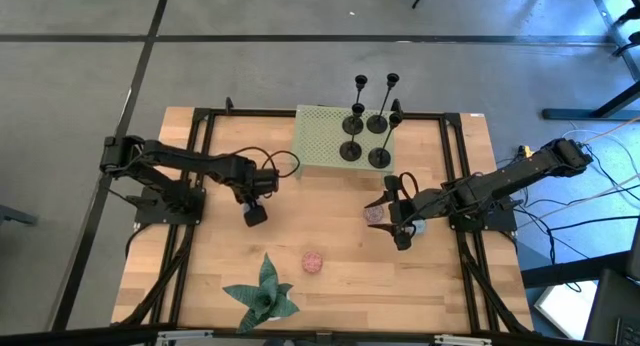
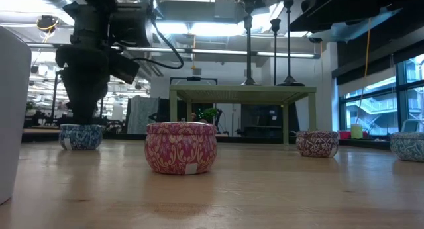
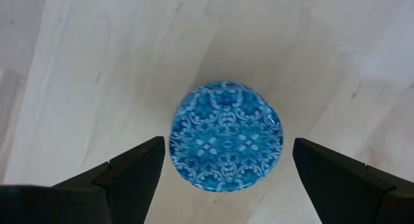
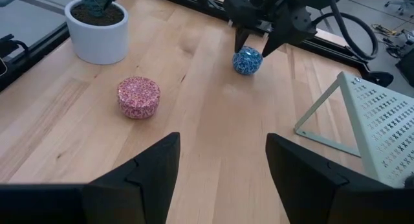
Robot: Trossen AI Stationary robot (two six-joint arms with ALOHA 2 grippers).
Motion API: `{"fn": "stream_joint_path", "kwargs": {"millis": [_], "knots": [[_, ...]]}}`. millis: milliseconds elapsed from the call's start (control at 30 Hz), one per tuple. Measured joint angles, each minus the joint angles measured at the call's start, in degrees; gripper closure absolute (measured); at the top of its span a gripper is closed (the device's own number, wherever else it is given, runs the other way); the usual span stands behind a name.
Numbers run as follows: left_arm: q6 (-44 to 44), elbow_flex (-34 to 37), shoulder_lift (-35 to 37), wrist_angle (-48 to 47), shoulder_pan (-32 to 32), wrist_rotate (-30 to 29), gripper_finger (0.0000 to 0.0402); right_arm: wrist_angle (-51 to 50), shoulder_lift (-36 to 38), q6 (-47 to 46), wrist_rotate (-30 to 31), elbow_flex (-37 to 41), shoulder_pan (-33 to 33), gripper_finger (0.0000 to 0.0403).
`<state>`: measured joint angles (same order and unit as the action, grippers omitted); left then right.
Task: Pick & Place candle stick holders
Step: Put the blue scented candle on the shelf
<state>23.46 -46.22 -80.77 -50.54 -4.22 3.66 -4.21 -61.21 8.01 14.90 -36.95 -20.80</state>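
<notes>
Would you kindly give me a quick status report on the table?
Left end effector open above blue tin. Right end effector open, empty, over table. Candle stick holders untouched on green rack.

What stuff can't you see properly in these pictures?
- Blue tin: in the high view the left claw above covers it.
- Candle stick holders: in the right wrist view they are mostly cut off by the right edge.
- Plant: in the right wrist view the leaves are cut off by the top edge.
- Light blue tin under the right claw: in the high view the arm partly hides it.
</notes>
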Motion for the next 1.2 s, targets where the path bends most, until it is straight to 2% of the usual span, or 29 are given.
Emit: {"fn": "stream_joint_path", "kwargs": {"millis": [567,833,1067,1200], "knots": [[1.33,-0.02,0.0,1.33,1.19,-2.27,0.0063,0.0,0.0,0.0,0.02,0.0,0.0,0.0171],[2.33,5.51,-0.04,5.32,1.19,-0.95,0.0063,-0.04,0.0,0.0,0.02,0.0,0.0,0.0171],[1.51,6.32,-0.05,6.08,1.19,-1.59,0.0065,-0.04,0.0,0.11,0.02,0.0,0.0,0.0171],[1.46,6.32,-0.05,7.31,1.19,-1.63,0.0079,-0.04,0.0,0.11,0.02,0.0,0.0,0.0171]]}}
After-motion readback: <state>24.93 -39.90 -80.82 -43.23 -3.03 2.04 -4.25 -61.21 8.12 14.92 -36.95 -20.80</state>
